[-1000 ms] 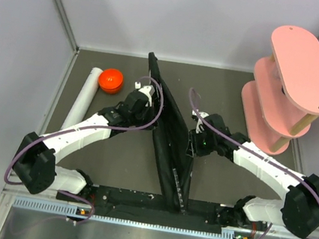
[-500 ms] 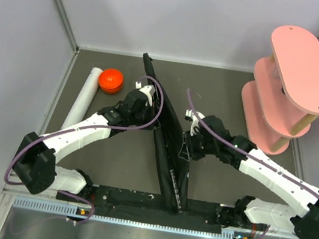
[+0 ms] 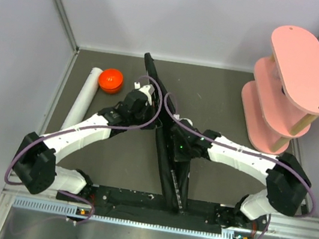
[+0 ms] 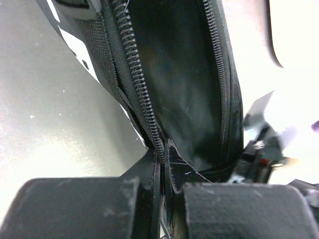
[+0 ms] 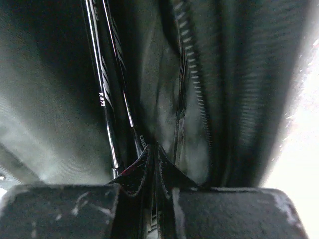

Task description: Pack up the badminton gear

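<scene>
The left gripper (image 4: 163, 172) fills the bottom of the view, its two black fingers (image 4: 144, 174) pressed together on the edge of a black fabric racket bag (image 4: 184, 84). The bag is open above them, and its dark inside is a little shiny. A black toothed zipper (image 4: 133, 84) runs up along the left edge of the opening. Left of the bag lies the grey table surface (image 4: 45, 99). The right side is bright and blurred.

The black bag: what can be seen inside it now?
Inside the black bag, thin glossy racket shafts show. Their heads, and anything else inside, are covered by fabric.
</scene>
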You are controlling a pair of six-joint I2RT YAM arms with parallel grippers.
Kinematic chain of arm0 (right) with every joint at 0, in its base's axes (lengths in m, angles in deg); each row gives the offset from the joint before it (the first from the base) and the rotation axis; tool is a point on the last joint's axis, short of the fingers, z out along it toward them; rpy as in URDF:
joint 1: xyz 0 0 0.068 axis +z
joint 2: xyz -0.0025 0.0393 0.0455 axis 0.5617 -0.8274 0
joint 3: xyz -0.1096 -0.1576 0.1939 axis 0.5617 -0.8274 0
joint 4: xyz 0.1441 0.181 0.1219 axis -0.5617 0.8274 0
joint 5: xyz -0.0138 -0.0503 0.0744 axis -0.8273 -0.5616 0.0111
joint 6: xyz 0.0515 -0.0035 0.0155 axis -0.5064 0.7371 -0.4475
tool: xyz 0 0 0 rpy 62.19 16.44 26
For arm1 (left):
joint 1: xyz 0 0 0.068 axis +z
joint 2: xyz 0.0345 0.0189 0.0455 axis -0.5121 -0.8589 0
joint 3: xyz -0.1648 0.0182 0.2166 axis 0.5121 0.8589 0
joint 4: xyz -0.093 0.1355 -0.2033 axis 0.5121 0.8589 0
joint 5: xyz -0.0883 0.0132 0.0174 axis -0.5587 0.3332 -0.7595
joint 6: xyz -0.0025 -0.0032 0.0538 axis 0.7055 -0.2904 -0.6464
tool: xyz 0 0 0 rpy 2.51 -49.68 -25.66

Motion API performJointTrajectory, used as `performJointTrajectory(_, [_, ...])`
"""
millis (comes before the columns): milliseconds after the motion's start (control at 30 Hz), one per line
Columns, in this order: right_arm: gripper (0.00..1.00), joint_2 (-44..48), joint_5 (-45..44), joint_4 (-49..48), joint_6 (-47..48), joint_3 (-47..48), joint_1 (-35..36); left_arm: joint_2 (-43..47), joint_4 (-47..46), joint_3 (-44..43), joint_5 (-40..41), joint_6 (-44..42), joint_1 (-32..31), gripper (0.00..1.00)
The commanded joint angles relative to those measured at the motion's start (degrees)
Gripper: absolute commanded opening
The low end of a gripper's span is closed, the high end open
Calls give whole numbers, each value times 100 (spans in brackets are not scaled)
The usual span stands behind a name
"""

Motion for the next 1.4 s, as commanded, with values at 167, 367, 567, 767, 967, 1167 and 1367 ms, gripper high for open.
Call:
performJointTrajectory(167, [0,-90,-480,548,-414,-131,651,288,-701,-25,399,405,-3,0])
performJointTrajectory(367, [0,331,222,821,-370,-614,775,376,-727,-42,776,431,6,0])
performJointTrajectory(567, [0,946,715,1093,-256,-738,880,341,-754,-7,962,352,6,0])
performJointTrajectory(767, [0,1351,1041,1260,-370,-1325,880,315,-771,37,1041,308,6,0])
performJointTrajectory(967, [0,1666,962,1470,-344,-1503,871,253,-833,19,813,265,6,0])
performJointTrajectory(1167, [15,2203,620,1480,8,-880,871,218,-868,37,664,159,6,0])
performJointTrajectory(1367, [41,2380,294,866,385,-773,871,306,-956,195,321,36,6,0])
